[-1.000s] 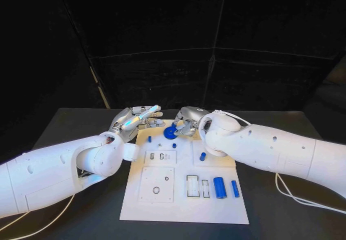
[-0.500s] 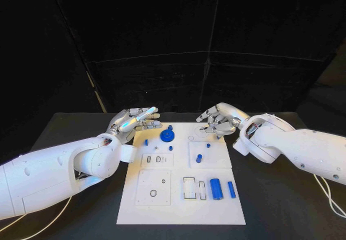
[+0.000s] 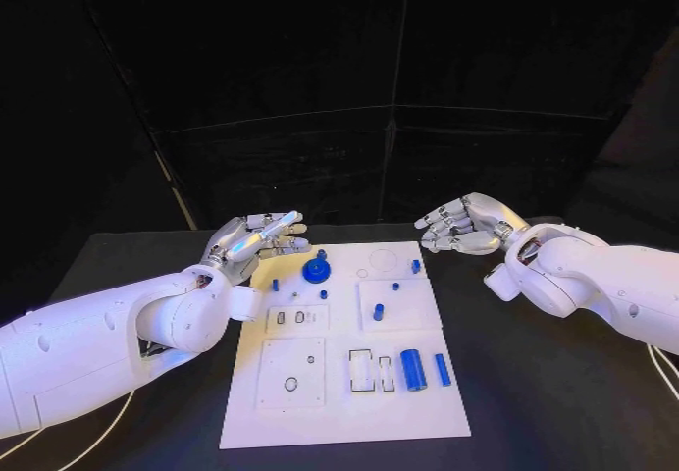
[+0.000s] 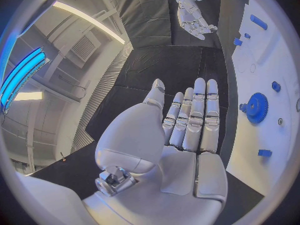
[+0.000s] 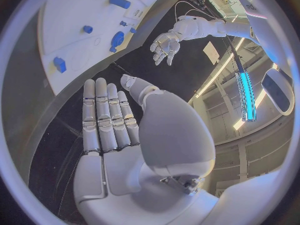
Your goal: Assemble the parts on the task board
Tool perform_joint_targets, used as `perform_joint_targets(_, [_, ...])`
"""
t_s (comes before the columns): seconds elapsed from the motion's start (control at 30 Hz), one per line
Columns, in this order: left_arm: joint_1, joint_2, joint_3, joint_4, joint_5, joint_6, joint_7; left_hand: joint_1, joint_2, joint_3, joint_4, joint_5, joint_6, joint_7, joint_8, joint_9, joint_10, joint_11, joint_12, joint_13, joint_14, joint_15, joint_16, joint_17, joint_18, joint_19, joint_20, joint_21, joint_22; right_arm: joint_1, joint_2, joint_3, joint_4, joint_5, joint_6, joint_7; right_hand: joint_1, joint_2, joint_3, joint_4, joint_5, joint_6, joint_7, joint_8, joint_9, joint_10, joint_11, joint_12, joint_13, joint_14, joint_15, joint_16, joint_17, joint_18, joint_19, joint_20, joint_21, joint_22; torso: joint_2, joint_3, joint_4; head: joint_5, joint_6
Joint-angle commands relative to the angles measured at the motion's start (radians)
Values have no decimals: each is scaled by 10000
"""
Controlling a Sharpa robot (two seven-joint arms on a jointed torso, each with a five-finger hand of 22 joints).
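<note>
The white task board (image 3: 339, 412) lies in the middle of the black table. A blue gear (image 3: 316, 270) lies at its far left part, also seen as a blue gear (image 4: 257, 107) and gear (image 5: 117, 39) in the wrist views. Small blue pegs (image 3: 378, 312) are spread over the board's far half, and a thick blue cylinder (image 3: 412, 369) lies beside a slim one (image 3: 442, 369) nearer me. My left hand (image 3: 262, 235) hovers by the board's far left corner, fingers straight, holding nothing. My right hand (image 3: 460, 224) hovers past the far right corner, empty, fingers apart.
Black table (image 3: 566, 392) runs on both sides of the board. Empty slots and recessed plates (image 3: 291, 373) mark the board's near left. Both white forearms reach in low over the table's sides. A dark curtain stands behind the table.
My right hand let go of the blue gear and drew back to the right, off the board. The gear stays lying flat. My left hand has barely moved; the camera shifted slightly.
</note>
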Motion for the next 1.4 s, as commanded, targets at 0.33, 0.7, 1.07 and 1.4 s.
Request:
perform_joint_targets(0.33, [-8,85,3,-113,-11,231,88,7,49,4,-73,44,66,43,-44,-13,61,-10,-36,-7,61,42,-60,11,130,76,-9,-57,-15,-186,24,-7,-845,-1207,-877,47,-70,-125,-2747,11,1228,-234,-276,790,286,1751,-291,8999,7774,3292,-597,9873,7839,-193,3528,-612,3728,3045,-4,30,-25,-76,-34])
perform_joint_targets(0.7, [-55,127,-10,-177,-11,287,78,5,51,3,-76,45,70,41,-46,-13,67,-10,-39,-6,61,43,-66,13,130,76,-9,-61,-18,-587,606,-4,-1411,-3203,-1156,-868,-69,368,-3206,71,1287,-425,-231,1192,163,3609,-304,11298,11011,4947,-567,11942,11062,-1069,5975,-580,7181,8033,2,14,0,-108,-101])
perform_joint_targets(1.07, [-84,167,-27,-226,-11,323,64,5,51,3,-76,45,70,41,-46,-13,67,-10,-39,-6,61,43,-66,13,130,76,-9,-61,-18,-903,1031,-2,-1697,-3780,-494,-1162,-54,536,-3285,177,750,-567,-195,1051,33,3782,-274,11348,11201,4947,-550,11942,11062,-1311,6512,-565,7948,9304,-6,6,0,-117,-157])
perform_joint_targets(1.4, [-100,195,-34,-265,-11,341,49,5,51,3,-76,45,70,41,-46,-13,67,-10,-39,-6,61,43,-66,13,130,76,-9,-61,-18,-1007,1284,2,-1895,-3890,-637,-1395,-49,631,-3271,225,590,-631,-166,955,5,3947,-251,11453,11396,4947,-529,11942,11062,-1329,6544,-548,8013,9401,-9,5,16,-100,-173])
